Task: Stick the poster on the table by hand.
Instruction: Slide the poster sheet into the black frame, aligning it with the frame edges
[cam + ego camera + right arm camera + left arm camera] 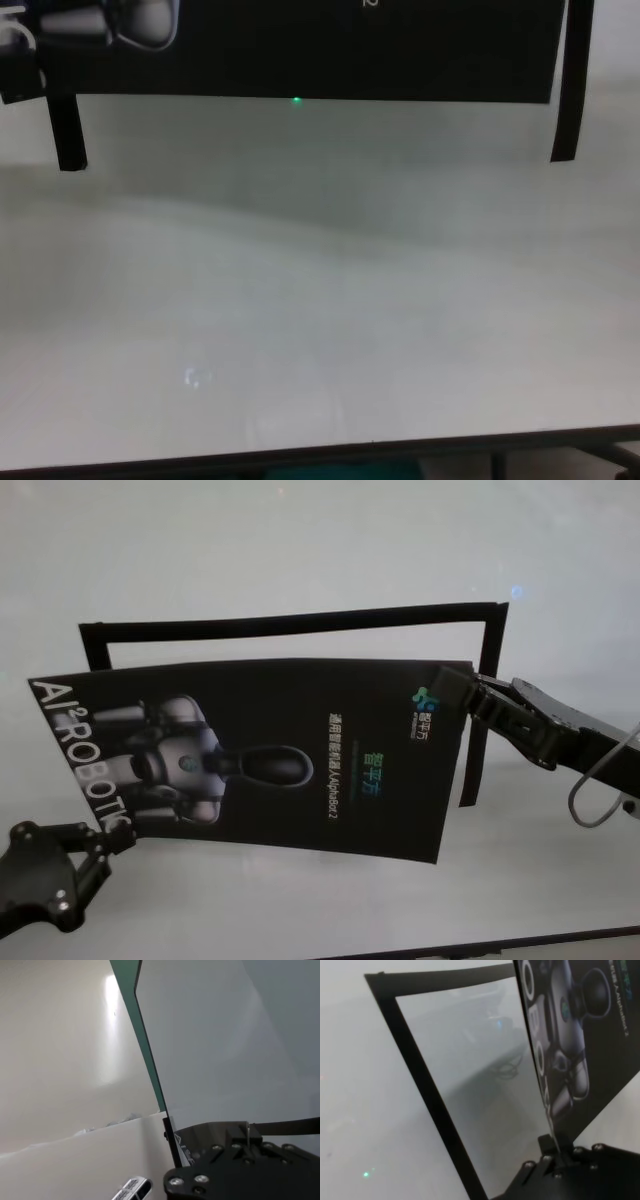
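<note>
The left gripper [112,842] is pinched shut on the near-left corner of the poster [290,755], and the right gripper [468,695] is clamped on its far-right corner, so the one black sheet hangs stretched between the two. It is held above the white table [300,550], overlapping a three-sided frame of black strips [290,625] that lies there.

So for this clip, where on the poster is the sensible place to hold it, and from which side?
By its short ends, one gripper from each side. The poster is a wide thin sheet held above the table. The left gripper pinches its near-left corner and the right gripper its far-right corner, which probably keeps it spread flat.
</note>
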